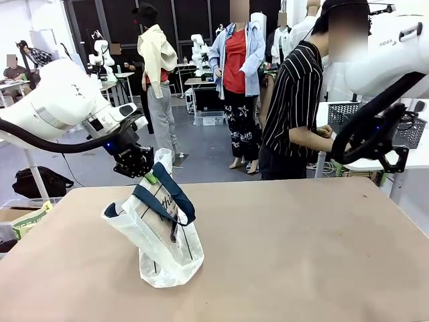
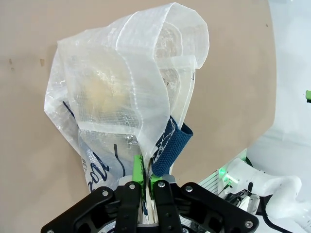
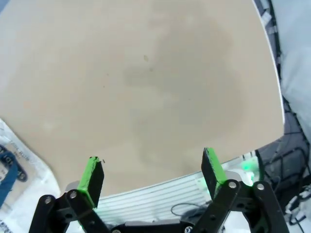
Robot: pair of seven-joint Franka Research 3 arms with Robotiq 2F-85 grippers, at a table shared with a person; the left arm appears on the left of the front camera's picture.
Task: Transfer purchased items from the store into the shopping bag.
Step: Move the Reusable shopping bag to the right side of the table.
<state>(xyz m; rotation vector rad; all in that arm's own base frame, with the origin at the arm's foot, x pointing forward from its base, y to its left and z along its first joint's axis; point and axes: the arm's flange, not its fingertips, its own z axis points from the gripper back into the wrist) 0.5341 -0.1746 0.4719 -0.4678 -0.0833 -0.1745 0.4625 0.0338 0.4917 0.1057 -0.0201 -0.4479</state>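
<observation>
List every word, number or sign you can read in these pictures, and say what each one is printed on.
Shopping bag: black script lettering, creased, partly readable as 'thi'; in the left wrist view only partial strokes show.
Right arm: small dark marking, too blurred to read.
Nothing else legible.

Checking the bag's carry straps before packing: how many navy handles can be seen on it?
2. One navy handle loops across the shopping bag mouth's near side; the other shows partly at its left rim. The left gripper pinches the bag's top edge, possibly hiding some strap.
</observation>
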